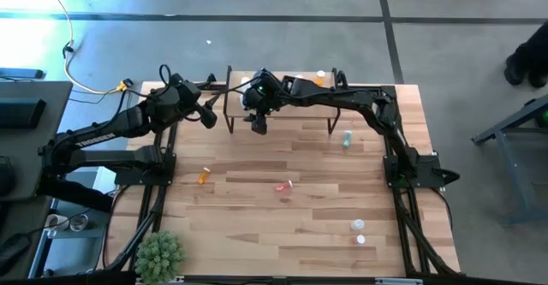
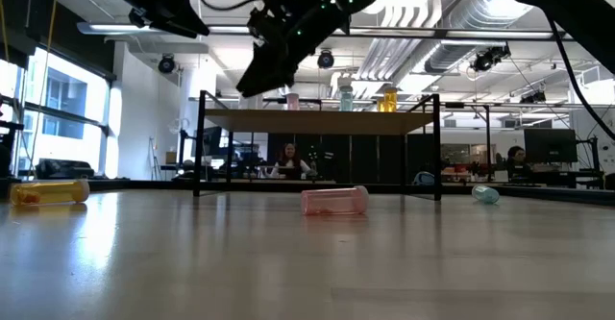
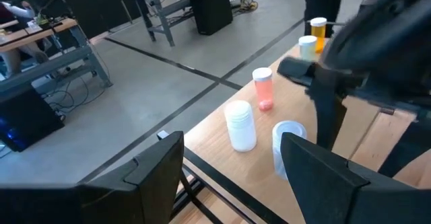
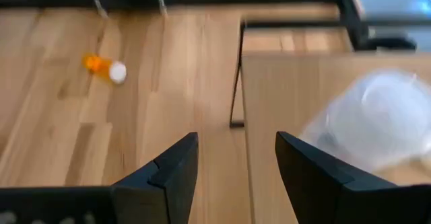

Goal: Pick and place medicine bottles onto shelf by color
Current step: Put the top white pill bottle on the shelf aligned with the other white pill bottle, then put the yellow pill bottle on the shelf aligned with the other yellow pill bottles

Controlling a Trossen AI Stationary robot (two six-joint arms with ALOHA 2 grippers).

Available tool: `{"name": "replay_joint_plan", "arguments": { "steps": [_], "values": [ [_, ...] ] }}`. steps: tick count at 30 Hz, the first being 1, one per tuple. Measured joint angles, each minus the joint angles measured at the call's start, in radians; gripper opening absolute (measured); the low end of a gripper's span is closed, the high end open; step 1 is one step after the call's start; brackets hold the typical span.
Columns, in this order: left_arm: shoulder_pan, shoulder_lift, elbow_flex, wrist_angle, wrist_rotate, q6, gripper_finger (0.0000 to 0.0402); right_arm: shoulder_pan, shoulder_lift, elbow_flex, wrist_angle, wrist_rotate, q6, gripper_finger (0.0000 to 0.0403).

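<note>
the green spiky plant (image 1: 159, 252) sits at the near left corner of the worktop (image 1: 257, 234). the left tool (image 1: 208, 118) hangs over the far left part of the worktop, just beside the left end of the shelf (image 1: 291, 105), its fingers (image 3: 158, 160) spread apart with nothing between them. an orange bottle (image 1: 204, 175) lies on its side on the left half of the worktop, well apart from the shelf.

the shelf stands at the far edge of the worktop, near the middle. in the left wrist view, upright bottles stand along its far edge: a white bottle (image 3: 240, 124), a clear bottle (image 3: 288, 146) just beside it, then a pink bottle (image 3: 262, 88), another white-capped bottle (image 3: 307, 47) and an orange shelf bottle (image 3: 318, 32) farther along. the right tool (image 1: 258, 124) hovers over the left end of the shelf at its near edge; its fingers (image 4: 176, 167) stand apart and hold nothing.

a pink-red bottle (image 1: 283, 186) lies on its side near the middle of the worktop, in front of the shelf. a pale green bottle (image 1: 347, 138) lies just off the shelf's right near leg. two white bottles (image 1: 359, 231) lie close together toward the near right of the worktop. in the low view, people (image 2: 288, 160) sit at desks in the room beyond.
</note>
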Motion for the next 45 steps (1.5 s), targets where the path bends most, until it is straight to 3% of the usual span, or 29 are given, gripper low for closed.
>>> {"name": "replay_joint_plan", "arguments": {
  "steps": [11,24,34,41,45],
  "values": [
    [0.000,0.000,0.000,-0.002,-0.007,0.026,0.0237,-0.010,0.004,0.001,0.012,0.073,-0.001,0.0188],
    [-0.001,-0.001,0.000,-0.005,-0.005,0.023,0.0237,-0.014,-0.002,0.000,-0.014,0.070,0.060,0.0188],
    [-0.070,-0.008,0.063,-0.199,0.058,-0.077,0.0237,0.013,-0.078,0.000,-0.031,0.111,0.130,0.0188],
    [-0.145,0.000,0.063,-0.239,0.209,-0.192,0.0237,0.021,-0.138,0.000,-0.040,0.133,0.201,0.0188],
    [-0.191,0.005,0.063,-0.354,0.226,-0.284,0.0237,0.021,-0.178,0.000,-0.039,0.146,0.244,0.0188]
  ]
}}
